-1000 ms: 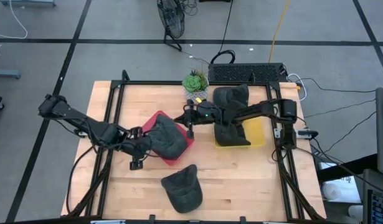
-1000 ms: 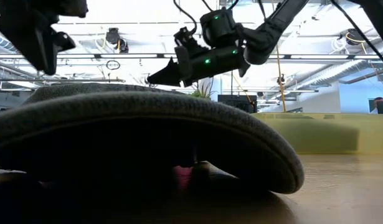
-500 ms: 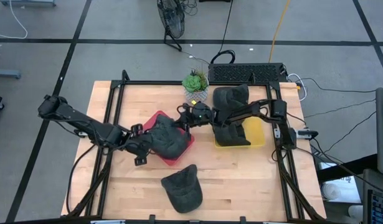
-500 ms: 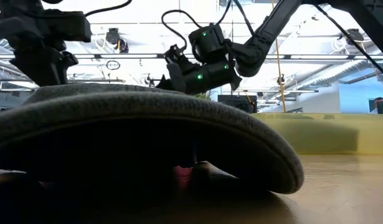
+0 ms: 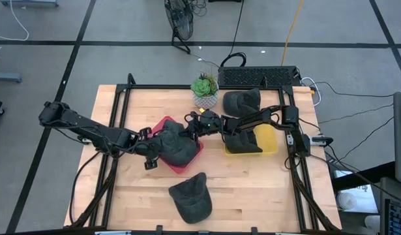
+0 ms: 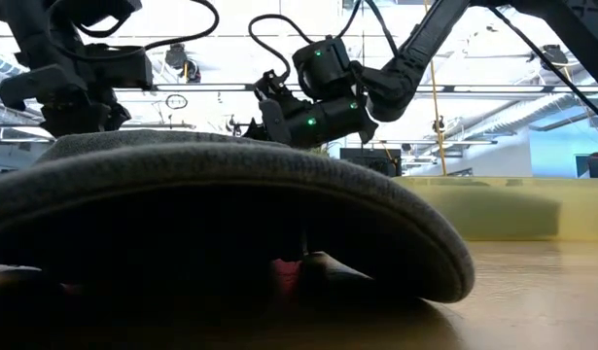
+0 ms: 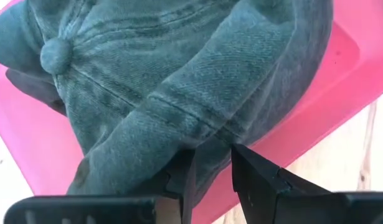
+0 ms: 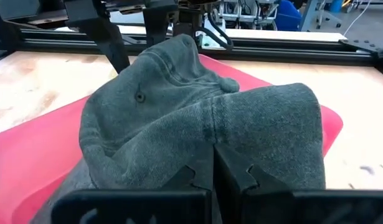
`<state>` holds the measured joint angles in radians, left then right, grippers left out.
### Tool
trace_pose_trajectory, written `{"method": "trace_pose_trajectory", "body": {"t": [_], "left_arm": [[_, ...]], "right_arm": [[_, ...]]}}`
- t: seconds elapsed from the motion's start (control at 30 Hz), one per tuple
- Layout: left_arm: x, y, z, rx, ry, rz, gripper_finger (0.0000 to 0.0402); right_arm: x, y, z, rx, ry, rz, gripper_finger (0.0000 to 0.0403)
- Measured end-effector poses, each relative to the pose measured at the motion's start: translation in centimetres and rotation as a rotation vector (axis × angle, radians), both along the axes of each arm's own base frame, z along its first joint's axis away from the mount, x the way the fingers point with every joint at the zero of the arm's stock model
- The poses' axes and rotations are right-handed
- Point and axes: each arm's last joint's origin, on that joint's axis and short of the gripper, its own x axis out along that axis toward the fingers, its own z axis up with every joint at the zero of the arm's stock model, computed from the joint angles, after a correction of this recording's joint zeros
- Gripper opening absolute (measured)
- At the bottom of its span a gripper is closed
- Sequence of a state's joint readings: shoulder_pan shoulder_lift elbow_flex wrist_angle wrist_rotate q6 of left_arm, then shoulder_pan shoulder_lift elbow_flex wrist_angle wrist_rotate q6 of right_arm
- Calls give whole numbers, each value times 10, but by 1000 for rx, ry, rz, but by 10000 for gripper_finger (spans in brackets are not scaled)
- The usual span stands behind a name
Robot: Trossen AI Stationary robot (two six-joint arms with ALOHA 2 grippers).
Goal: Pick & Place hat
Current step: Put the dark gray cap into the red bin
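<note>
A grey-green hat (image 5: 176, 146) lies crown up on a pink tray (image 5: 165, 123) at mid table. My left gripper (image 5: 152, 151) is at its left rim, part open. My right gripper (image 5: 192, 128) is at the hat's far right side, fingers shut (image 8: 214, 177). A second hat (image 5: 242, 117) lies partly in a yellow tray (image 5: 268, 138). A third hat (image 5: 191, 196) rests on the bare wood near the near edge and fills the low view (image 6: 230, 214). My left gripper pinches the hat's lower edge (image 7: 207, 140) between its two fingers (image 7: 253, 174), reaching steeply down from the table's left. The hat rests on the pink tray (image 7: 347, 68). One layer or several, I cannot tell. My right gripper has its shut fingertips (image 8: 241, 180) against the hat's crown cloth at a seam (image 8: 213, 124), slanting down from the right. Whether any cloth is caught between them, I cannot tell.
A potted succulent (image 5: 204, 88) stands at the far edge behind the trays. A black frame (image 5: 122, 117) runs round the table top. Bare wood lies open at the near left and near right. A keyboard (image 5: 259, 76) sits beyond the far edge.
My right gripper has come down onto the hat on the pink tray. My left gripper has moved right and slightly toward the far edge, in against the hat's left rim. The hats have kept their places.
</note>
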<state>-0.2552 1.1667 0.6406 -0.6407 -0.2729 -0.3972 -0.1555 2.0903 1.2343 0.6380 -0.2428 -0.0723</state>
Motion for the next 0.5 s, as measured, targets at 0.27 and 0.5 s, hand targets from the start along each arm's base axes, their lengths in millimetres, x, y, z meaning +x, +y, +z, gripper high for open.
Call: {"method": "trace_pose_trajectory", "body": {"t": [0.27,0.5], "left_arm": [[0,-1,-2,-54,1,-19,108],[16,-7,35,-72,-86,-115,108]], "right_arm": [[0,1,0,15,-2,48,0],[0,1,-6,15,8,48,0]]}}
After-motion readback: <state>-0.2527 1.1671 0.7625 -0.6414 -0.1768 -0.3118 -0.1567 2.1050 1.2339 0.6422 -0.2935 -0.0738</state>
